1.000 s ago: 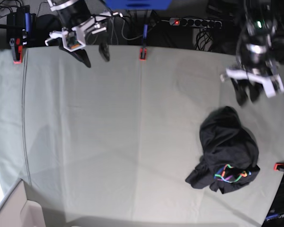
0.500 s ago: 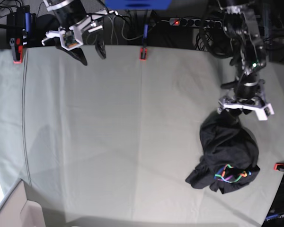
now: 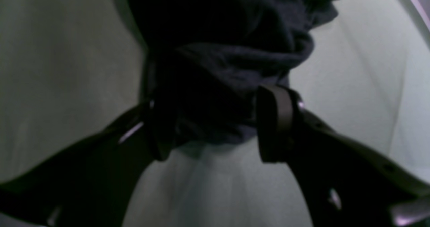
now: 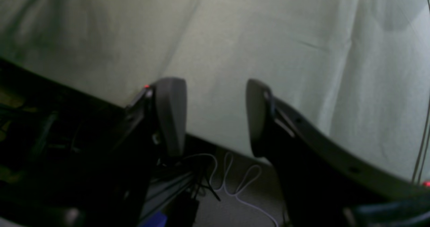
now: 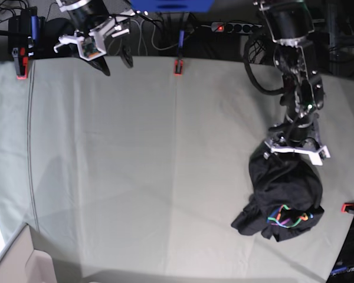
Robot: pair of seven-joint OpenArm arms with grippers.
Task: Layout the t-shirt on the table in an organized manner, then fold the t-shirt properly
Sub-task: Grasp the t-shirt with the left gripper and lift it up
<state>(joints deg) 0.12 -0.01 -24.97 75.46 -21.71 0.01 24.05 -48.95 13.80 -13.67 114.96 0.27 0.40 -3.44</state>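
Observation:
The black t-shirt [image 5: 286, 183] lies crumpled in a heap on the right side of the table [image 5: 135, 153], with a bit of its rainbow print [image 5: 289, 217] showing at the front. My left gripper [image 5: 294, 152] is down on the heap's back edge. In the left wrist view the left gripper [image 3: 215, 129] stands open, its fingers [image 3: 272, 126] on either side of a bunched fold of the t-shirt [image 3: 228, 52]. My right gripper [image 5: 117, 65] hovers over the table's back left edge. In the right wrist view the right gripper [image 4: 215, 116] is open and holds nothing.
Red clamps [image 5: 177, 66] [image 5: 20, 68] [image 5: 351, 207] sit on the table's edges. A power strip [image 5: 242, 28] and cables lie behind the back edge, with white cable [image 4: 231, 183] on the floor there. A pale box [image 5: 17, 262] stands at the front left corner.
My left arm came down from above the back right of the table onto the heap's top, and its jaws spread wider. The right arm drifted slightly back and left.

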